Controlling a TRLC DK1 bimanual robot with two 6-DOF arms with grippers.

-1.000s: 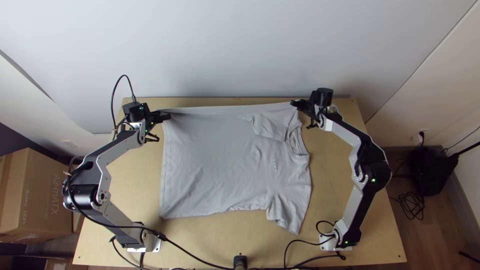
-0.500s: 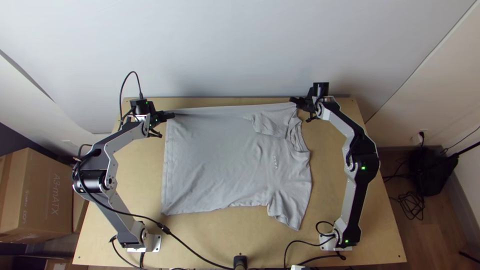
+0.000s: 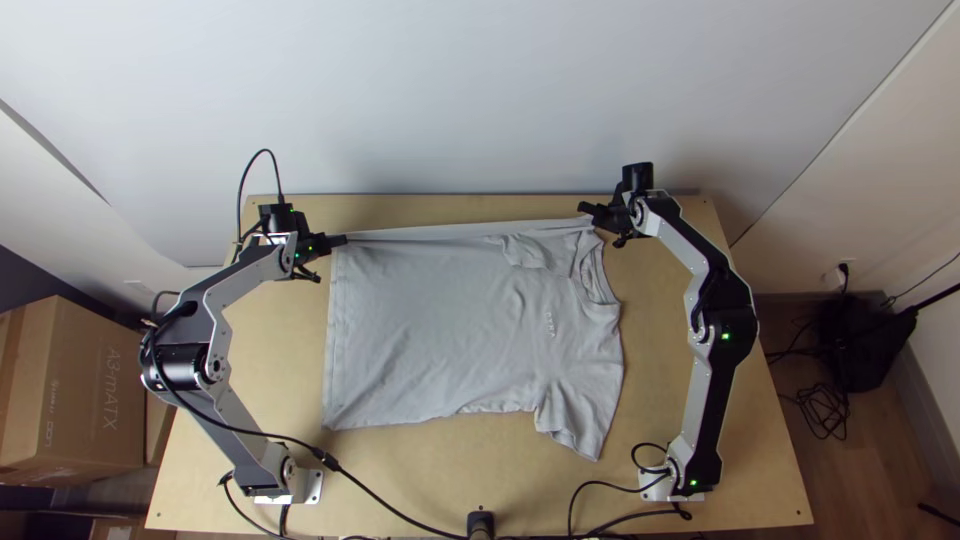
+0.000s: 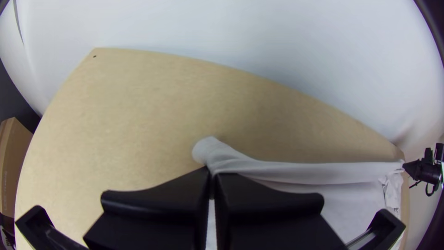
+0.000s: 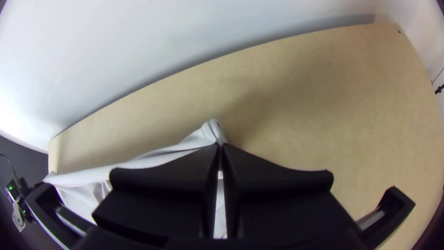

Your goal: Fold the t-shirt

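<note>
T-shirt (image 3: 430, 330), grey, lies broadly spread on the worktop (image 3: 480, 460), hem toward the left edge, collar (image 3: 603, 283) toward the right. One sleeve (image 3: 573, 425) points to the near edge; the other lies over the shirt near the far side. I have my left gripper (image 3: 343, 240) by the far left corner, fingers closed on the hem end of the far side. My right gripper (image 3: 586, 208), near the far right corner, has its fingers pinched on the shoulder end. Cloth runs in a narrow band between both grips.
</note>
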